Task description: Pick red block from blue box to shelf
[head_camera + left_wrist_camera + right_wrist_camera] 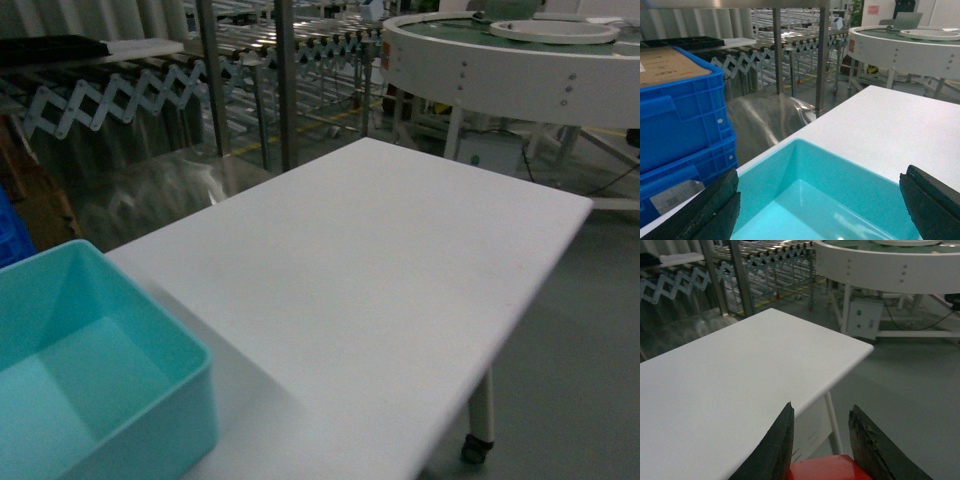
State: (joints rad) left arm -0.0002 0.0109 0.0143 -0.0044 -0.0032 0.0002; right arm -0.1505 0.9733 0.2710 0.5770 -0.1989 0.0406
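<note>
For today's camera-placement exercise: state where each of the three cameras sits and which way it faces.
Head: high on the robot, slanting down over the white table and blue box; no arm shows.
Left wrist: above the blue box, left gripper open.
Right wrist: over the table edge, right gripper holding the red block.
Shared: table, shelf.

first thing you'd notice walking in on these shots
The turquoise blue box sits at the near left of the white table, no brick showing inside. In the right wrist view, the right gripper pinches the red block. The left gripper hangs wide open over the box, beside dark blue crates.
</note>
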